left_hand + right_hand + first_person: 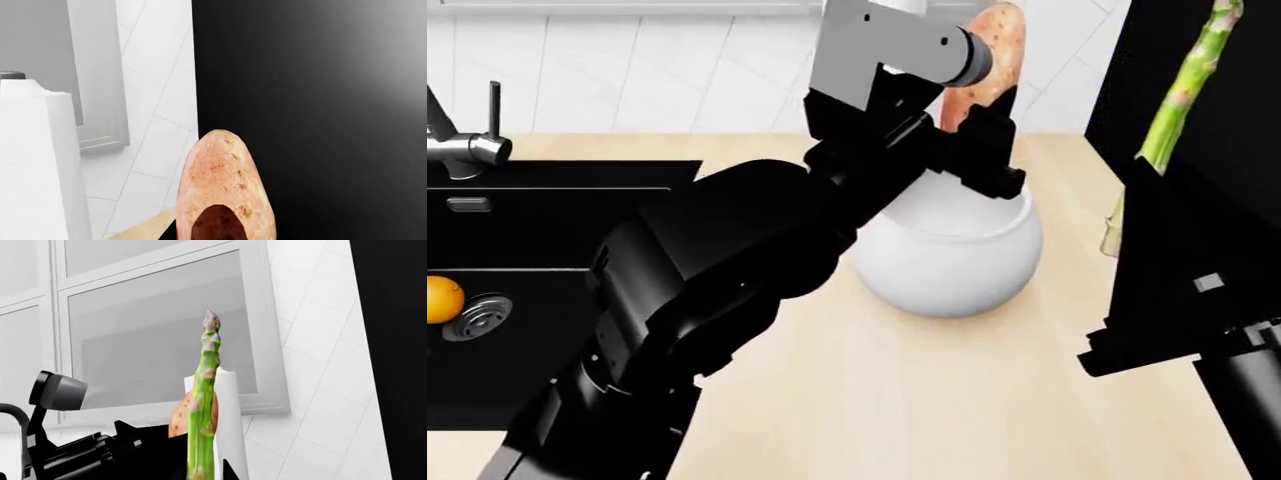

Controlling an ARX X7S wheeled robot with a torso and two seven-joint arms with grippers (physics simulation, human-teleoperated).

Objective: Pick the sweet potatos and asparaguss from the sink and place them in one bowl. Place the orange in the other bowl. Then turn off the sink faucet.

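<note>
The sweet potato [989, 60] stands nearly upright in the left gripper [981, 140], clamped by its lower end just above the mouth of the white bowl [950, 255] on the counter [961, 400]. The right gripper [1154, 250] holds the asparagus [1177, 105] upright off to the bowl's right. The orange [441, 298] sits in the sink [547, 220] beside the drain [478, 318], with the faucet [461, 145] behind. The risk I see is the tuber catching the narrow rim and tipping outward if released off-centre; the long spear could also lean and topple out.
</note>
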